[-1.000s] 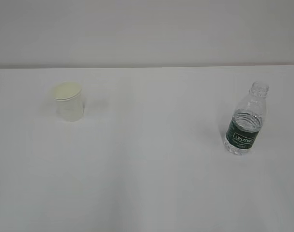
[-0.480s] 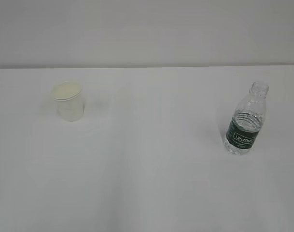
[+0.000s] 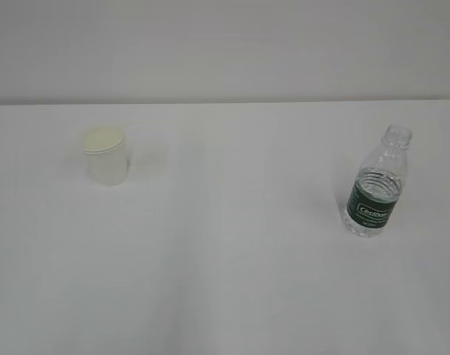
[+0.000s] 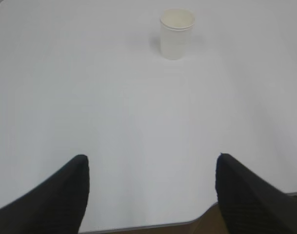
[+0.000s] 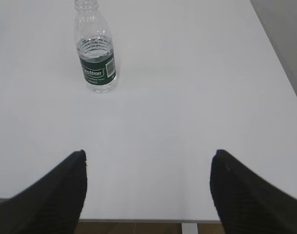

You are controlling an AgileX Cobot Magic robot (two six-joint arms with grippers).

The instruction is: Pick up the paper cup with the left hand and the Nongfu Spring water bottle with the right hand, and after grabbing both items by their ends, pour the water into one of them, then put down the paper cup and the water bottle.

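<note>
Cup and bottle stand untouched: the light, crushable paper cup (image 3: 106,155) at left wants a gentle low grip, the capless, part-filled water bottle (image 3: 375,185) at right a firm one near its base; left hand (image 4: 150,195) and right hand (image 5: 148,192) gape wide, empty.

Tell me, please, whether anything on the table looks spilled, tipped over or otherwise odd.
Nothing stands out. The paper cup and the water bottle both stand upright, far apart on the white table, with no puddle visible. The bottle has no cap, which suits pouring.
</note>
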